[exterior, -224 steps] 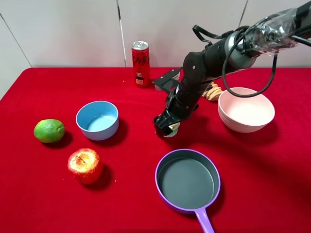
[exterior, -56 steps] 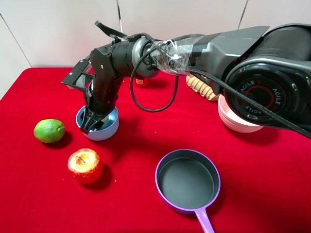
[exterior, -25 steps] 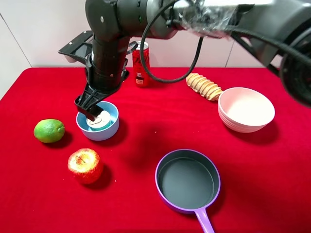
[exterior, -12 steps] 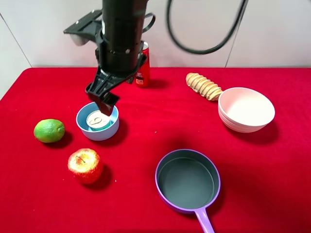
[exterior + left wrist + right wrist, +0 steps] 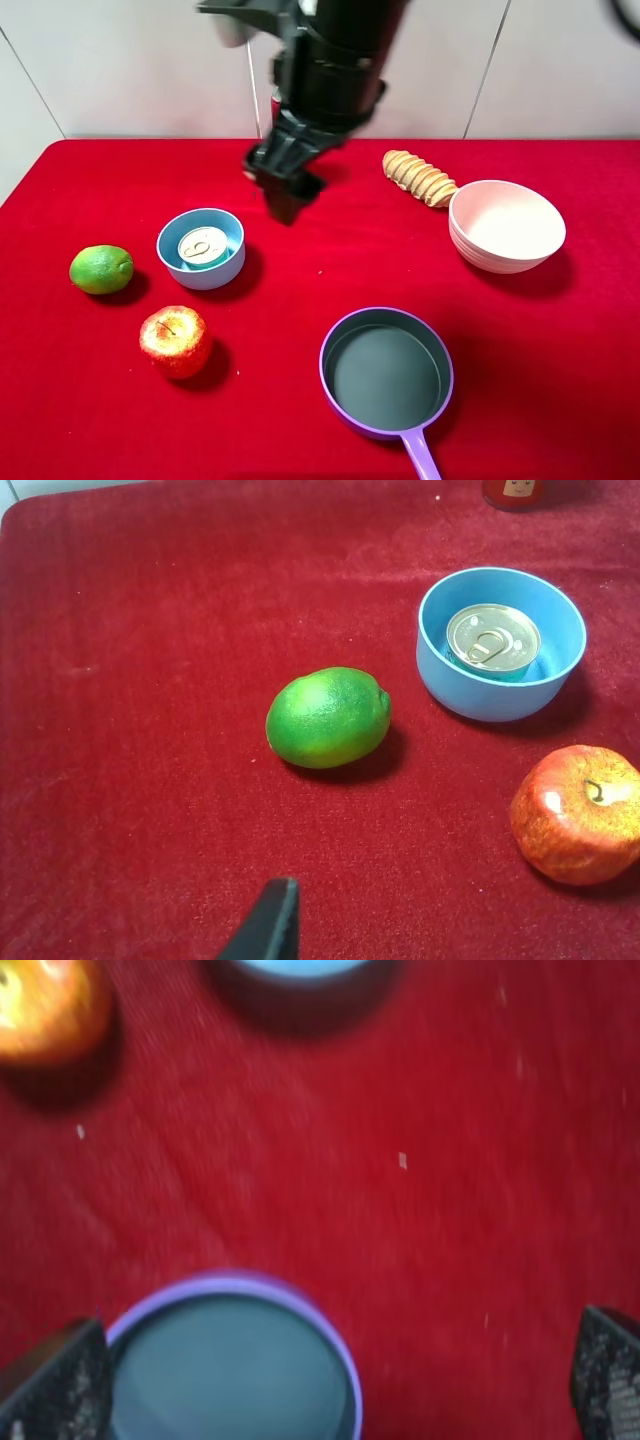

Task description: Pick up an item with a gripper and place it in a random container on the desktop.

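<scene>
The tin can (image 5: 204, 246) with its silver pull-tab lid stands upright inside the light blue bowl (image 5: 172, 262) on the left of the red desktop (image 5: 300, 290). The left wrist view shows the can (image 5: 492, 637) in the bowl (image 5: 470, 695) too. My right gripper (image 5: 284, 196) hangs in the air to the right of the bowl, apart from it. Its fingers (image 5: 55, 1385) stand wide apart with nothing between them, in a blurred view. My left gripper shows only as one dark fingertip (image 5: 268, 928) near the lime, holding nothing.
A lime (image 5: 101, 269) and an apple (image 5: 176, 341) lie left of and in front of the bowl. A purple pan (image 5: 440, 345) sits front centre and also shows in the right wrist view (image 5: 235, 1283). A pink bowl (image 5: 506, 255) and a ridged bread roll (image 5: 420, 177) are at the right.
My right gripper let go of the tin can in the blue bowl, rose, and swung to the right away from it. The can stays in the bowl.
</scene>
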`<act>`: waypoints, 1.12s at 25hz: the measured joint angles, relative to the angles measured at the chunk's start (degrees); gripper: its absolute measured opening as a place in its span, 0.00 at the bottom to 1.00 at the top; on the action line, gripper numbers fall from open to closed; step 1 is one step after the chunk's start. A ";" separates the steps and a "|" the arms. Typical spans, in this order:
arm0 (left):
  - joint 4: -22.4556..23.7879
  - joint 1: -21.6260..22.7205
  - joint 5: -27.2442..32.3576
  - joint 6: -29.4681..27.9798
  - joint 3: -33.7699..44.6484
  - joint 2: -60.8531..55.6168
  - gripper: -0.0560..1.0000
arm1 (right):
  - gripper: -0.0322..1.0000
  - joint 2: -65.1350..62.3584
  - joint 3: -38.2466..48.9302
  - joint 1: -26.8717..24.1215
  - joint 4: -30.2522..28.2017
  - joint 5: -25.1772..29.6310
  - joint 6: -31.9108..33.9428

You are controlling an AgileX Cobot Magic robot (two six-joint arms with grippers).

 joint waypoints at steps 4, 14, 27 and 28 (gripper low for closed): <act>0.00 0.00 0.00 0.00 0.00 0.00 0.99 | 0.70 -5.03 7.19 -2.91 -0.20 0.00 2.56; 0.00 0.00 0.00 0.00 0.00 0.00 0.99 | 0.70 -22.37 25.52 -13.89 -0.20 -0.36 2.76; 0.00 0.00 0.00 0.00 0.00 0.00 0.99 | 0.70 -45.50 44.40 -30.49 0.51 -4.30 1.20; 0.00 0.00 0.00 0.00 0.00 0.00 0.99 | 0.70 -47.25 45.30 -31.69 0.66 -5.02 1.20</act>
